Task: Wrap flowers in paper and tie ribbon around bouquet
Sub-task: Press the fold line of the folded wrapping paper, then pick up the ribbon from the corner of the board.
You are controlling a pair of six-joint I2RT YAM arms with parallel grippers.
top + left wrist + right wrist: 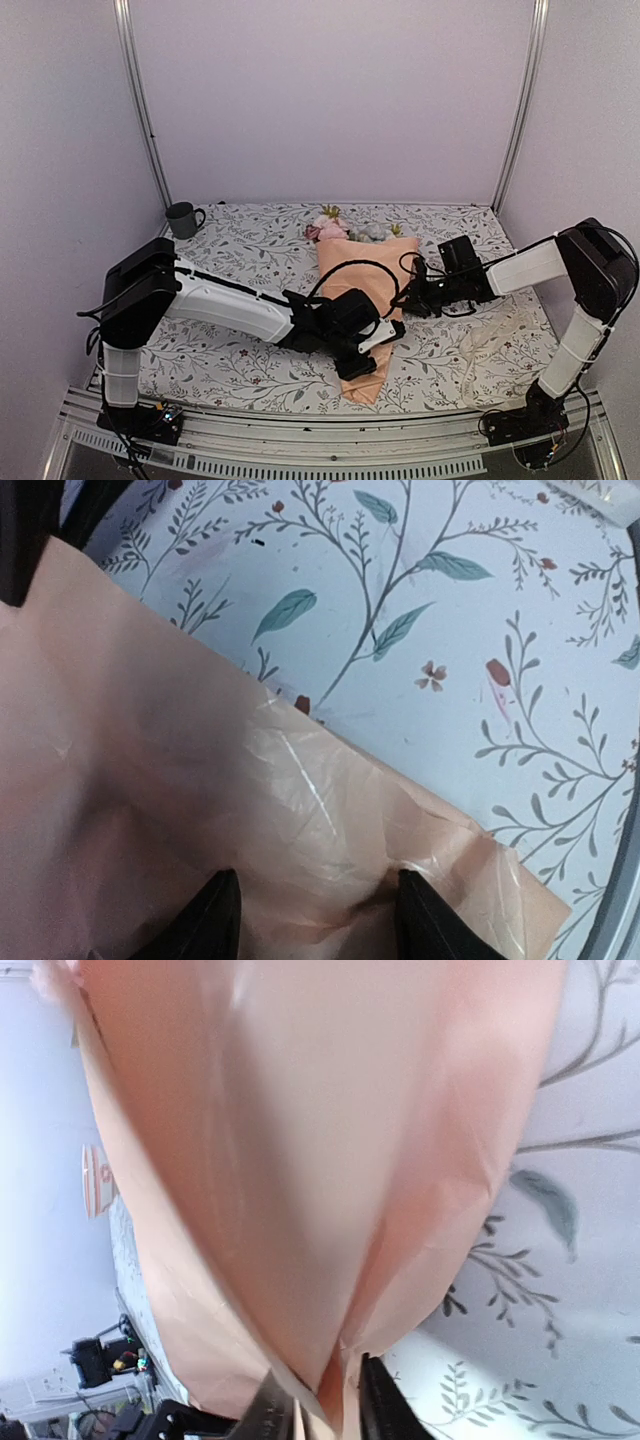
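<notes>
While our left gripper (318,880) is clenching the creased peach-orange paper cone (347,287) at its six-o'clock end, we cannot tell our right gripper (325,1375)'s hold.

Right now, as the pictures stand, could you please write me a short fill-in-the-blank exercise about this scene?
1. The dark mug stands at the far ____ corner of the tablecloth.
2. The bouquet lies flat, its flowers pointing ____ from the tablecloth's near edge.
3. The ribbon lies loose on the tablecloth, not yet ____ around the bouquet.

Missing words: left; away; tied.
</notes>
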